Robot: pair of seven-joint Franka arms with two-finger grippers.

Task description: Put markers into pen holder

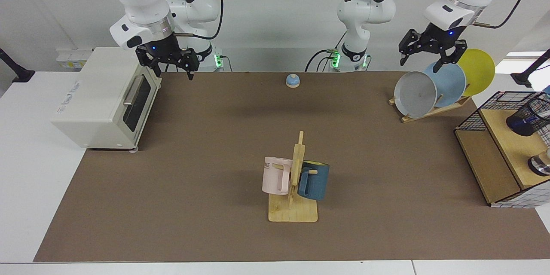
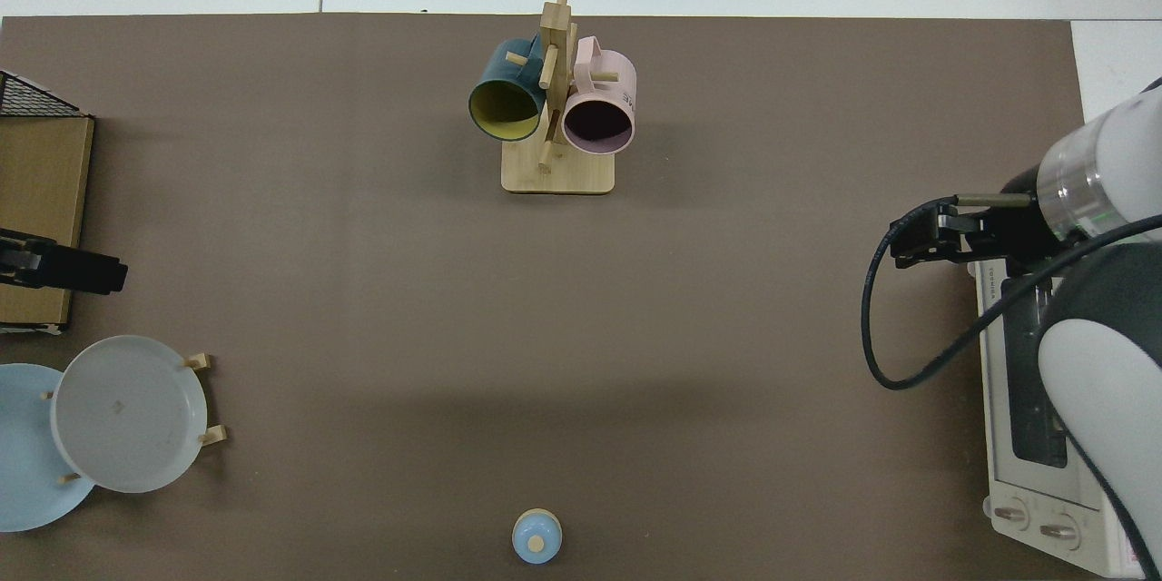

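Facing view: left gripper [image 1: 423, 56] spread empty above the plate rack [image 1: 429, 111], apparently parked; pen holder [image 1: 530, 117] on the wire basket [image 1: 468, 122] shelf, a blue-ended marker [image 1: 522, 128] seemingly inside; right gripper [image 1: 172, 65] agape, waiting beside the toaster oven [image 1: 99, 99]; top view: holder outside frame, both grippers empty.

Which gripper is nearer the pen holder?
Left. The left gripper hangs above the plate rack, close to the pen holder on the wire basket's shelf. The right gripper is by the toaster oven, across the table.
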